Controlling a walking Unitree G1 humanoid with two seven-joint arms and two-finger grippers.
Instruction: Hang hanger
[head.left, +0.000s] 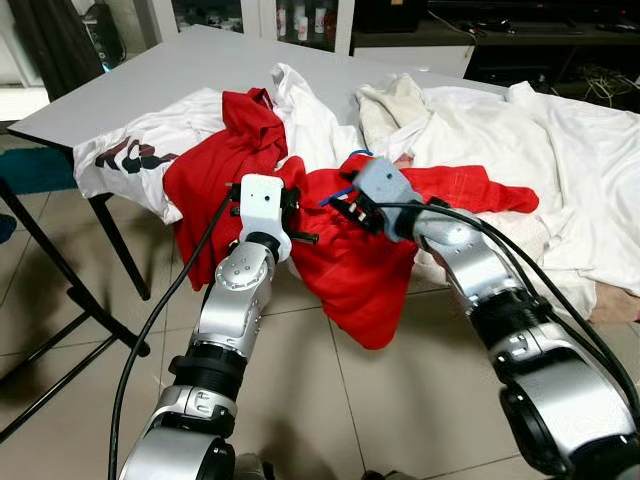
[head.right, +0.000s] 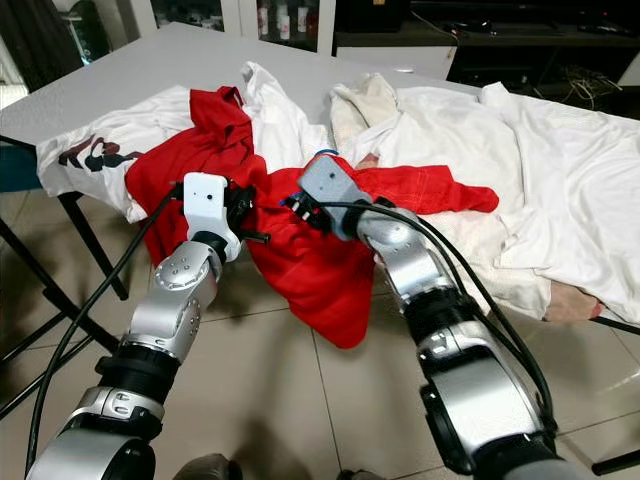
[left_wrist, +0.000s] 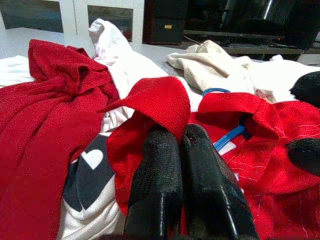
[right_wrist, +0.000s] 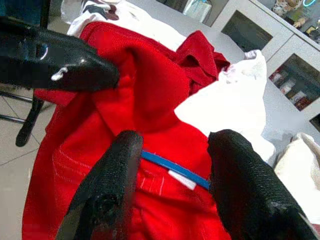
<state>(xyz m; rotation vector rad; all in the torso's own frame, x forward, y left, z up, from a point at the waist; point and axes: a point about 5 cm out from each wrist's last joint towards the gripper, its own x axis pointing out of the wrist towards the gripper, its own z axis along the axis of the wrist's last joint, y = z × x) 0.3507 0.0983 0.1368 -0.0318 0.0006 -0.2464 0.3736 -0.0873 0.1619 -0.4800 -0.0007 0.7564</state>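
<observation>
A red shirt (head.left: 352, 265) hangs over the table's front edge, with a blue hanger (right_wrist: 170, 168) lying in its neck opening. In the left wrist view the blue hanger (left_wrist: 228, 137) peeks out from under the collar. My left gripper (left_wrist: 172, 136) is shut on a raised fold of the red shirt's collar and reaches in from the left (head.left: 298, 212). To the right of that fold, my right gripper (right_wrist: 170, 142) is open, one finger on each side of the hanger bar, close above the shirt (head.left: 345, 202).
A second red garment (head.left: 225, 145) and a printed white T-shirt (head.left: 125, 155) lie on the left of the grey table (head.left: 170, 75). White clothes (head.left: 520, 150) are piled on the right. Black table legs (head.left: 110, 240) stand on the tiled floor at left.
</observation>
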